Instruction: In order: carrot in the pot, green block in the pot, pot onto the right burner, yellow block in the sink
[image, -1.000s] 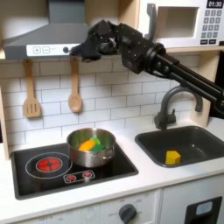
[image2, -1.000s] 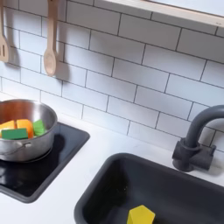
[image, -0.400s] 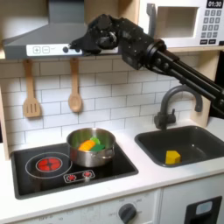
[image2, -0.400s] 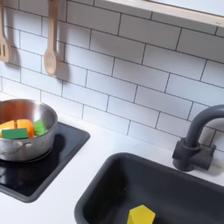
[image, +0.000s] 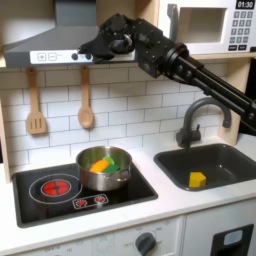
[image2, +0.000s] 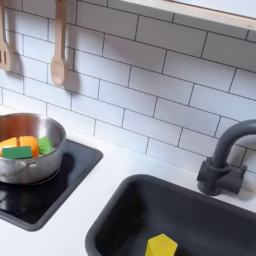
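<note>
The silver pot (image: 103, 170) stands on the right part of the black cooktop (image: 40, 203), covering the right burner. Inside it lie the orange carrot (image: 97, 168) and the green block (image: 114, 161). The second exterior view shows the same pot (image2: 22, 168) with the carrot (image2: 28, 148) in it. The yellow block (image: 198, 180) rests on the floor of the dark grey sink (image: 232, 160); it also shows at the bottom of the sink (image2: 120, 225) as a yellow block (image2: 161, 245). My gripper (image: 87, 51) hangs high up by the range hood, far above the pot, closed and holding nothing.
The left burner (image: 55, 187) glows with red rings. Two wooden utensils (image: 86, 98) hang on the tiled wall behind the stove. A dark faucet (image: 190, 125) curves over the sink, and a microwave (image: 205, 25) sits at the upper right. My arm (image: 190, 70) stretches across from the right.
The gripper has risen a little toward the hood. Pot, carrot, green block and yellow block have not moved.
</note>
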